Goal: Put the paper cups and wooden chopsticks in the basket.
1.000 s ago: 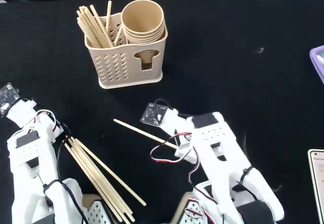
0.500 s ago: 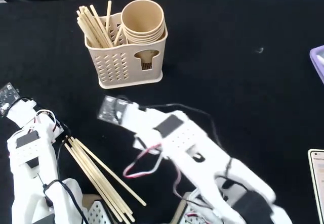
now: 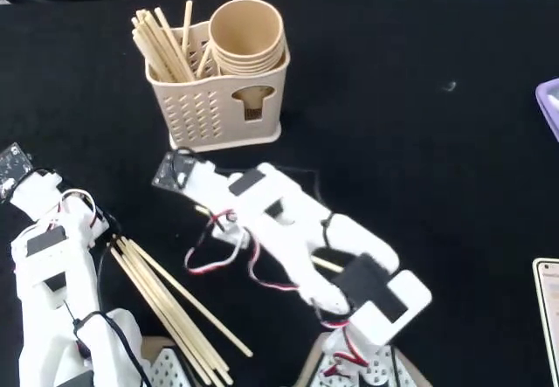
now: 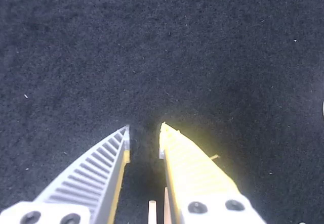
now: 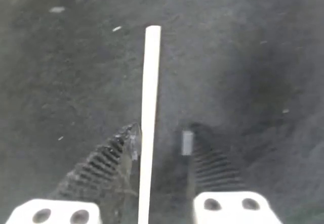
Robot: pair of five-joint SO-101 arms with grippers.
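Right end effector point(image 5: 159, 133) is part-open and holds nothing, straddling a single wooden chopstick point(image 5: 151, 82) that lies flat on the black surface point(image 3: 419, 142). One finger is hard against the stick and the other stands off across a small gap. This looks set up so that closing would pinch across the stick's thin width. The chopstick runs lengthwise between the fingers, its blunt end reaching past the tips. From the high view its long axis runs diagonally across the middle of the near half of the surface, from far-left to near-right, mostly hidden under the right arm. Beyond it, towards the far edge and left of centre, the basket point(image 3: 218, 107) stands upright. It holds a stack of paper cups point(image 3: 247, 31) in one compartment and several chopsticks point(image 3: 162, 42) leaning in the other. By the near-left corner a bundle of chopsticks point(image 3: 170, 304) lies on a similar diagonal. The left end effector point(image 4: 144, 130) sits at the bundle's far end, showing a narrow gap with stick ends between its fingers. Whether it grips them cannot be told.
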